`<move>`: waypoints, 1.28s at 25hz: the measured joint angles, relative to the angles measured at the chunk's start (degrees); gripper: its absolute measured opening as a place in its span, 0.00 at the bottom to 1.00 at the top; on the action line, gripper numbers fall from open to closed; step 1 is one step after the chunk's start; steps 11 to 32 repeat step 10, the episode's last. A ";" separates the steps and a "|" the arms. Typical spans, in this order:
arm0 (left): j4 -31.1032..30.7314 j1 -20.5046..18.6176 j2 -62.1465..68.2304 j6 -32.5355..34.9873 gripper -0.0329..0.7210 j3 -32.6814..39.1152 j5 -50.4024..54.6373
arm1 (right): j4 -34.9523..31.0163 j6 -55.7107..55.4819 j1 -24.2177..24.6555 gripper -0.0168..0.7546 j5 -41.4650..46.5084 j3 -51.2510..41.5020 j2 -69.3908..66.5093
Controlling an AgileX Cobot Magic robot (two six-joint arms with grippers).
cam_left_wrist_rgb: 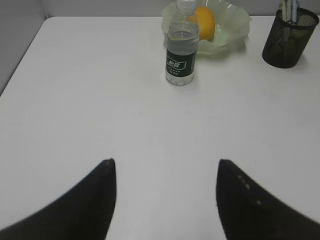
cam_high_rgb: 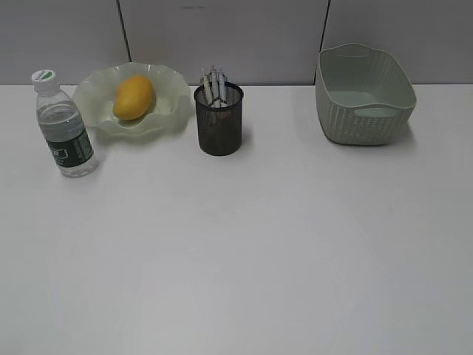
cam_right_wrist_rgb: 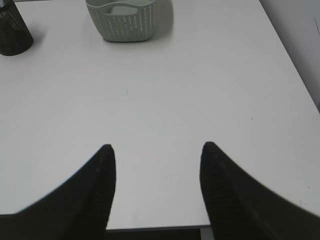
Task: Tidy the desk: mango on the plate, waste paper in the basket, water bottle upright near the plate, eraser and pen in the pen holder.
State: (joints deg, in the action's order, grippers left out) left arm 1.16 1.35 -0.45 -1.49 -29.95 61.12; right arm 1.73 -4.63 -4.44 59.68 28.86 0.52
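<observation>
Mango (cam_high_rgb: 134, 97) sits on the plate (cam_high_rgb: 168, 83), far ahead of the left hand (cam_left_wrist_rgb: 165, 172), and both hands gape empty, so a careless reach could topple the upright bottle (cam_left_wrist_rgb: 181, 52) near the plate.

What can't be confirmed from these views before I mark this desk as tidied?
- Waste paper: the basket floor is partly hidden by its near wall in the exterior view; no paper can be made out.
- Eraser: the dark mesh of the pen holder hides its inside; only pens show.
- Bottle cap: cut off by the left wrist view's top edge.
</observation>
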 joint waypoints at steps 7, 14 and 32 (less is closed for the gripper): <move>0.00 -0.07 0.00 0.00 0.68 0.00 0.00 | -0.05 0.00 0.00 0.59 0.00 0.00 0.00; 0.00 -0.07 0.00 0.00 0.68 0.00 0.00 | -0.05 0.00 0.00 0.59 0.00 0.00 0.00; 0.00 -0.07 0.00 0.00 0.68 0.00 0.00 | -0.05 0.00 0.00 0.59 0.00 0.00 0.00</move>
